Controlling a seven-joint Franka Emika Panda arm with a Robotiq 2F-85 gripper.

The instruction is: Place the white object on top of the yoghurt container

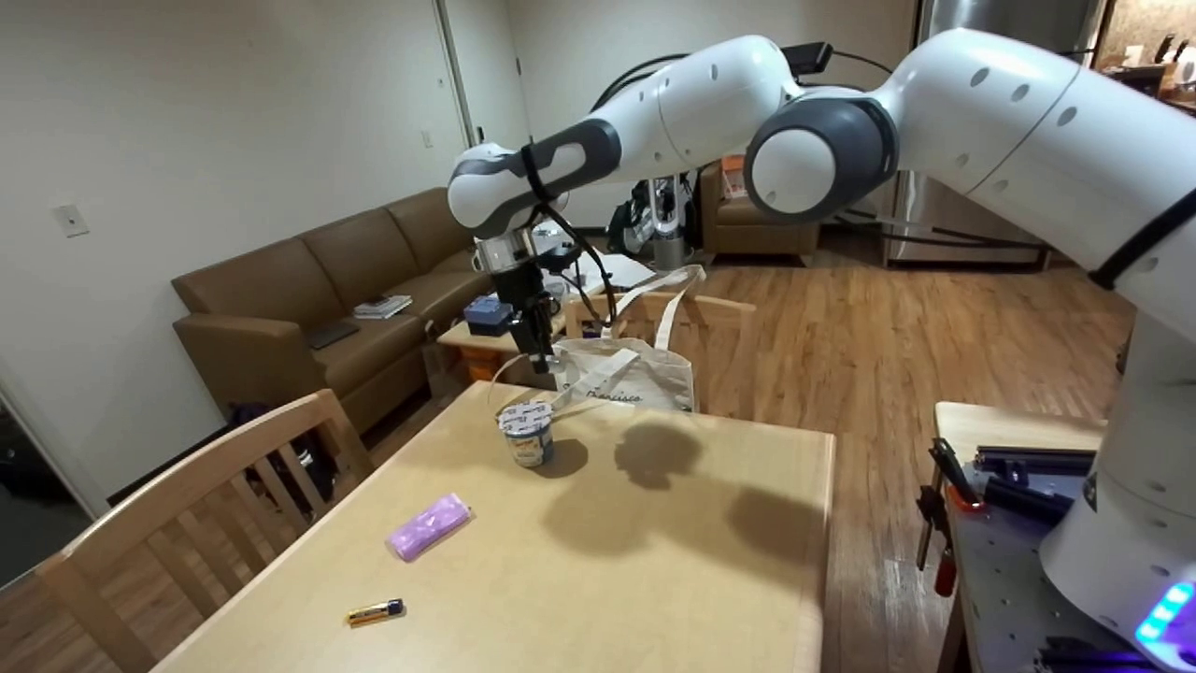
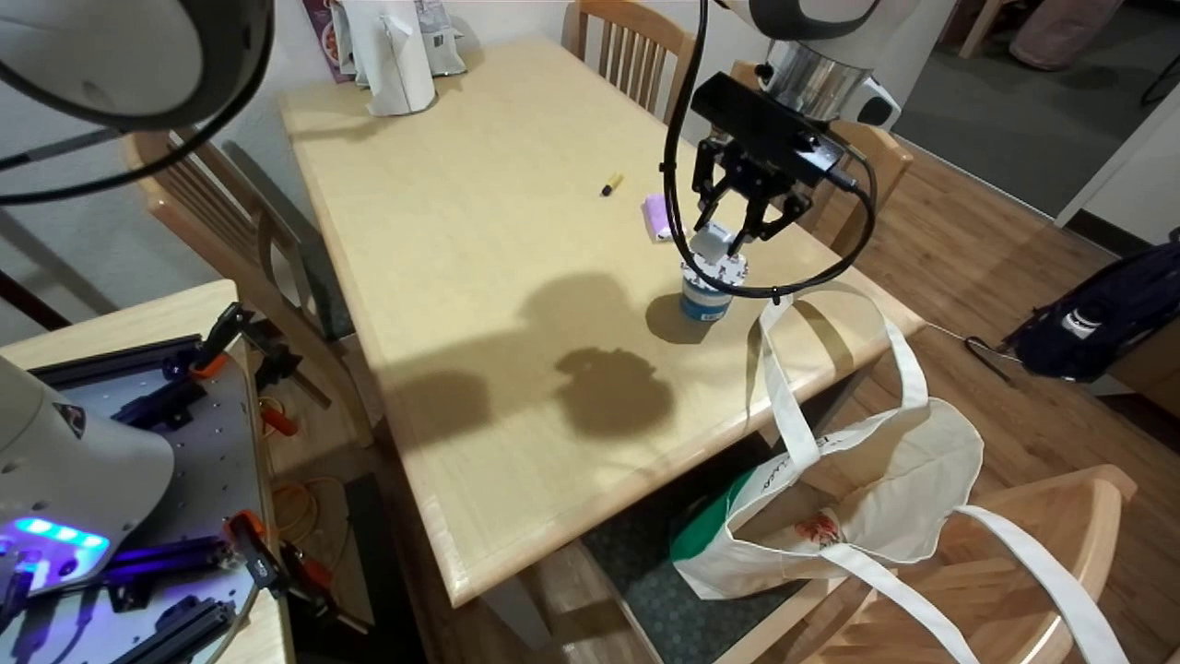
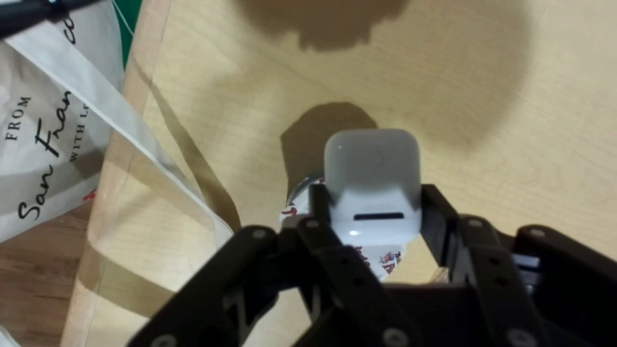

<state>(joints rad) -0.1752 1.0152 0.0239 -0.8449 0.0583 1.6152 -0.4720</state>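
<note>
Holds a white, rounded-rectangular plastic case (image 3: 373,168) pinched in the black, two-fingered gripper (image 2: 719,237), above and apart from the round, blue-and-white, print-lidded yoghurt cup (image 1: 529,437); apparently mid-placement, next likely needs centring, lowering and release.

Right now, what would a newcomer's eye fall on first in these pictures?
Probably the big white robot arm across the top of an exterior view. Its black claw holds the white object above the table, near the yoghurt container. After that, the glowing blue lights in that exterior view's lower right corner and the purple packet lying on the table would likely stand out.
</note>
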